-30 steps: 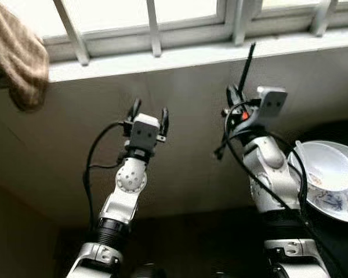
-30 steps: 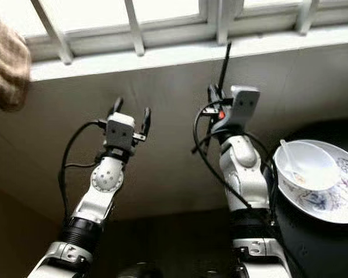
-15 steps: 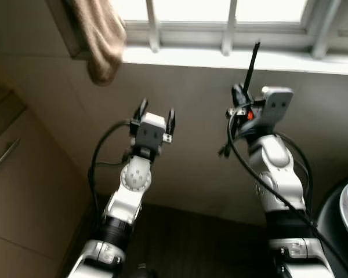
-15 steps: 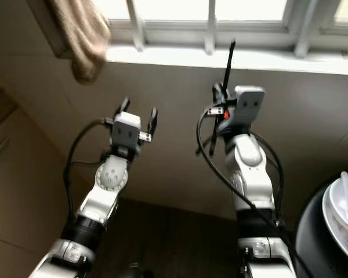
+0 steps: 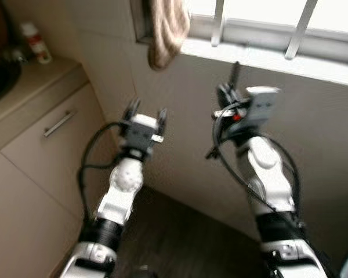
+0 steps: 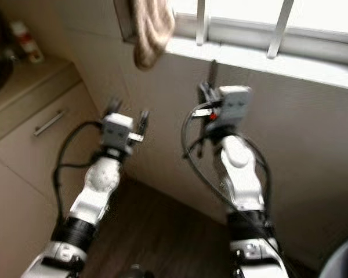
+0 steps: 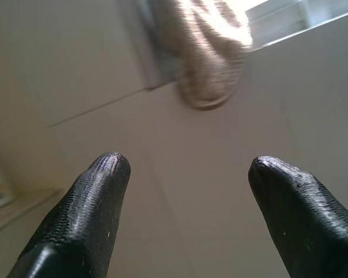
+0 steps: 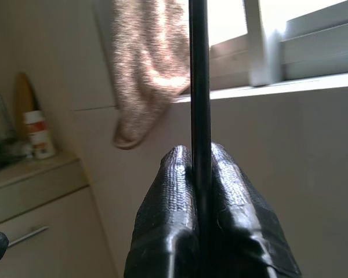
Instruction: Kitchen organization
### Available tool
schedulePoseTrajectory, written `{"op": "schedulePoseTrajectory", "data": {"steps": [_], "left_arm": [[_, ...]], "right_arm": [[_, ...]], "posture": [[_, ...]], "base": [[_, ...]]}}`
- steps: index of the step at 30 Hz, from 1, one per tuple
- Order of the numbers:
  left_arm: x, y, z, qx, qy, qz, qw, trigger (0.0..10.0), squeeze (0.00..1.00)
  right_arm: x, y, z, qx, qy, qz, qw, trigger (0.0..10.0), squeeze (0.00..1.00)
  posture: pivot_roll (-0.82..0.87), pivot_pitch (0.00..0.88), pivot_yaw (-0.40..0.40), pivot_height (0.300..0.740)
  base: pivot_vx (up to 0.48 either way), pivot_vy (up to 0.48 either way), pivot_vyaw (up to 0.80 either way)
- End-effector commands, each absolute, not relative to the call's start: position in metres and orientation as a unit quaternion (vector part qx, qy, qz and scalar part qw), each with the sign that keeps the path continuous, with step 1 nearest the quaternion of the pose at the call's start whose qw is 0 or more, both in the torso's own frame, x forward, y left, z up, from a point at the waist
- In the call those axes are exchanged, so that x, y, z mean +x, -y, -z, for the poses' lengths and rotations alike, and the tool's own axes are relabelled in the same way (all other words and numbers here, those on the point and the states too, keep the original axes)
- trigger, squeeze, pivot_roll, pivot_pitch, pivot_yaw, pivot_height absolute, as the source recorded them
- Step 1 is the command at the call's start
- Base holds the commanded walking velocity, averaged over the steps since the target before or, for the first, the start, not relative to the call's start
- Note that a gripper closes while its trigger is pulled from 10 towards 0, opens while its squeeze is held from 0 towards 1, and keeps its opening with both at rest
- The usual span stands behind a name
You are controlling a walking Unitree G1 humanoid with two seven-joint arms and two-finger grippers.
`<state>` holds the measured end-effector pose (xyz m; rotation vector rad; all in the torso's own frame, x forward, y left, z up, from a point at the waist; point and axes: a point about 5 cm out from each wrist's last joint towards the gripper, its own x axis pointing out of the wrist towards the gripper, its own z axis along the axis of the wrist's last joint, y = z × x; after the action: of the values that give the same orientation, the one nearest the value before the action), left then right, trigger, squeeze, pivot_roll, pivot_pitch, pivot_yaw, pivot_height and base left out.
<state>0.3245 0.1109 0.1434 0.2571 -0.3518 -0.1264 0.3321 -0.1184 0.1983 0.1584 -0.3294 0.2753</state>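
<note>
My right gripper (image 8: 200, 153) is shut on a thin black stick (image 8: 199, 87) that points straight up from its fingers. In the left eye view the stick (image 5: 234, 72) rises in front of the pale wall below the window sill, above the right gripper (image 5: 227, 95). My left gripper (image 5: 146, 110) is raised beside it at about the same height, open, with nothing between its two black fingers (image 7: 98, 191). A beige cloth (image 5: 167, 29) hangs from the window frame above the left gripper.
A beige cabinet (image 5: 23, 191) with a metal drawer handle (image 5: 59, 123) stands at the left, with a small red-and-white bottle (image 5: 35, 43) on its counter. A barred window (image 5: 278, 35) runs along the top. Dark floor (image 5: 174, 243) lies below. A dark round edge (image 6: 342, 260) shows at lower right.
The camera has swung left: the plate and bowl at the right have left the picture, and the cabinet and counter have come in. Both arms keep their pose.
</note>
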Motion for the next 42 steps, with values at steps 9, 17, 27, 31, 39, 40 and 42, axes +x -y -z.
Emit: {"op": "schedulePoseTrajectory", "data": {"steps": [9,17,27,31,39,40,42], "left_arm": [[0.324,-0.106,-0.145,0.126,0.179,0.073,0.973,10.0,0.0],[0.324,-0.107,-0.146,0.126,0.18,0.073,0.973,10.0,0.0],[0.323,-0.106,-0.147,0.131,0.19,0.076,0.97,10.0,0.0],[0.323,-0.107,-0.15,0.125,0.196,0.075,0.97,10.0,0.0],[0.322,-0.111,-0.156,0.12,0.219,0.056,0.967,10.0,0.0],[0.322,-0.112,-0.157,0.12,0.221,0.054,0.966,10.0,0.0],[0.322,-0.113,-0.159,0.119,0.225,0.052,0.966,10.0,0.0]], "right_arm": [[0.332,0.125,-0.202,0.075,0.174,-0.123,0.974,0.0,0.0],[0.333,0.126,-0.202,0.076,0.177,-0.119,0.974,0.0,0.0],[0.333,0.126,-0.203,0.073,0.18,-0.117,0.974,0.0,0.0],[0.333,0.127,-0.204,0.072,0.184,-0.112,0.974,0.0,0.0],[0.331,0.13,-0.213,0.071,0.219,-0.102,0.968,0.0,0.0],[0.331,0.13,-0.214,0.066,0.222,-0.101,0.968,0.0,0.0],[0.329,0.131,-0.219,0.032,0.245,-0.096,0.964,0.0,0.0]], "posture": [[-0.17,0.0,0.041,0.74],[-0.17,0.0,0.044,0.74],[-0.17,0.0,0.046,0.74],[-0.17,0.0,0.046,0.74],[-0.17,0.0,0.049,0.74],[-0.17,0.0,0.049,0.74],[-0.17,0.0,0.049,0.74]], "base": [[0.0,0.267,0.8],[0.0,0.0,0.8],[0.0,0.0,0.8],[0.0,0.0,0.8],[0.068,0.0,0.2],[0.289,0.0,0.0],[0.3,0.0,0.0]]}}
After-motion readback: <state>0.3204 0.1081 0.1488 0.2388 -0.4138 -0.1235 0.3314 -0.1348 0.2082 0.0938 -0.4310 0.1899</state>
